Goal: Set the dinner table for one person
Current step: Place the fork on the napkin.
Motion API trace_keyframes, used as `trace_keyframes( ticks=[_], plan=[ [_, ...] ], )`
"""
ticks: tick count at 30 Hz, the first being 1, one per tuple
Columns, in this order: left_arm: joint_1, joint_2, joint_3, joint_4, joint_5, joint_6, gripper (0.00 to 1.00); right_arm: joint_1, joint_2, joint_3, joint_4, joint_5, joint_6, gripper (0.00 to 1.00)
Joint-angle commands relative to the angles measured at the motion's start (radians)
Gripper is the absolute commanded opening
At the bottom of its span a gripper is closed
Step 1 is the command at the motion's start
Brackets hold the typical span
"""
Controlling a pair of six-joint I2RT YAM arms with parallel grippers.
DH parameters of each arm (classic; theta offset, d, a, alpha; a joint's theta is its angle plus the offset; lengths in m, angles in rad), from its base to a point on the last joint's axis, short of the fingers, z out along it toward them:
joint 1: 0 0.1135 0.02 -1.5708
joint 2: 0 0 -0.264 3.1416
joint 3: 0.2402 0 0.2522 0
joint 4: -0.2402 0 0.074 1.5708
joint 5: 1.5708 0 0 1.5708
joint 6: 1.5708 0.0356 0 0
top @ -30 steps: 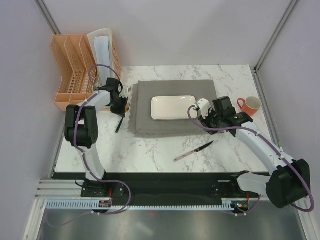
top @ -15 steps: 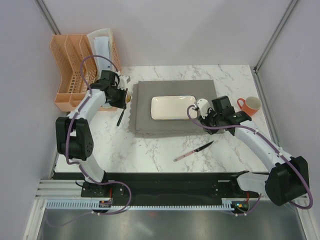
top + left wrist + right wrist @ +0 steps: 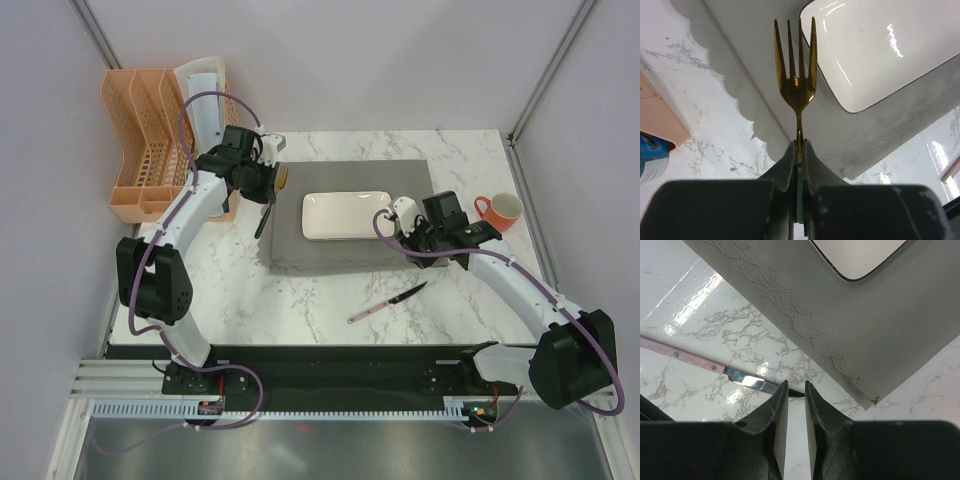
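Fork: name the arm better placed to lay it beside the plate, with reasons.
Left. The left gripper is shut on the gold fork, over the edge of the placemat beside the plate. The right gripper is empty, over by the knife.

Plain pale lilac-grey wall panels (image 3: pixel 380 60) close the scene at the back and both sides. They meet at an aluminium post (image 3: pixel 98 35) in the upper left and a second post (image 3: pixel 548 75) in the upper right. The dinner table (image 3: pixel 300 290) fills the middle, white marble-look with grey veins and soft glare. Across the bottom run a black strip (image 3: pixel 330 362), a white slotted rail (image 3: pixel 330 408) and a grey metal surface (image 3: pixel 330 450).
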Motion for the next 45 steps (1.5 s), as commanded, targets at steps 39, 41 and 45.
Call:
trace_keyframes(
  ticks=[39, 41, 45],
  plan=[
    [0.002, 0.352, 0.306, -0.018, 0.069, -0.232, 0.02, -0.001, 0.032, -0.029, 0.049, 0.016, 0.004, 0.25],
    [0.005, 0.328, 0.264, -0.004, 0.066, -0.232, 0.02, -0.001, 0.036, -0.026, 0.057, 0.013, 0.014, 0.25],
    [0.033, 0.259, 0.148, 0.036, 0.09, -0.262, 0.02, -0.001, 0.086, 0.023, 0.061, -0.065, 0.031, 0.25]
  ],
)
